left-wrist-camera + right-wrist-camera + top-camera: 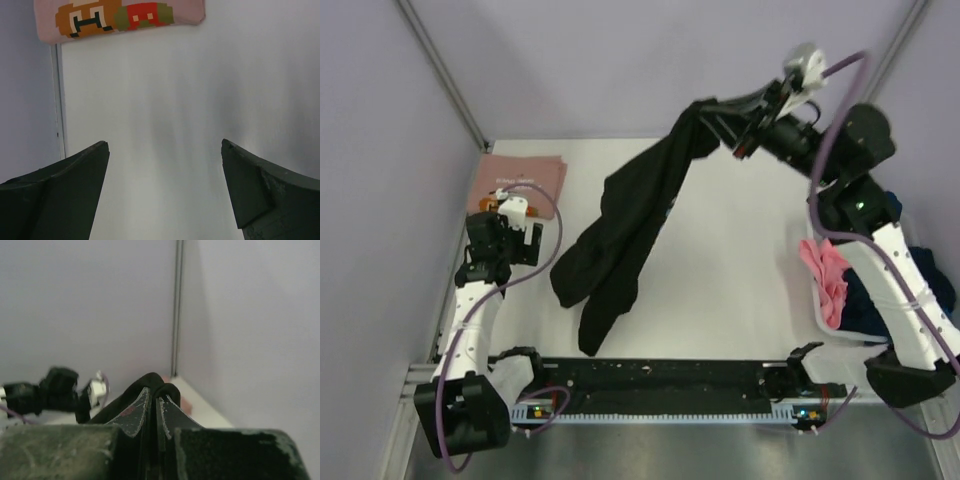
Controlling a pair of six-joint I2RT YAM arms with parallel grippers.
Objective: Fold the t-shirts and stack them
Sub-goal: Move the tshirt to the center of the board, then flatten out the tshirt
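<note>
From my screen I see a white surface [740, 270], smooth and matte. Pale lilac walls [620, 60] stand along its far, left and right edges. A thin metal profile [442, 75] rises at the far left corner, and a second profile [900, 35] at the far right corner. Along the near edge lies a long black rail [660, 378], with a light toothed strip [660, 408] just beside it. At the right edge stands a white bin [835, 335]. Beyond the near edge I see a grey metal plate [670, 450].
</note>
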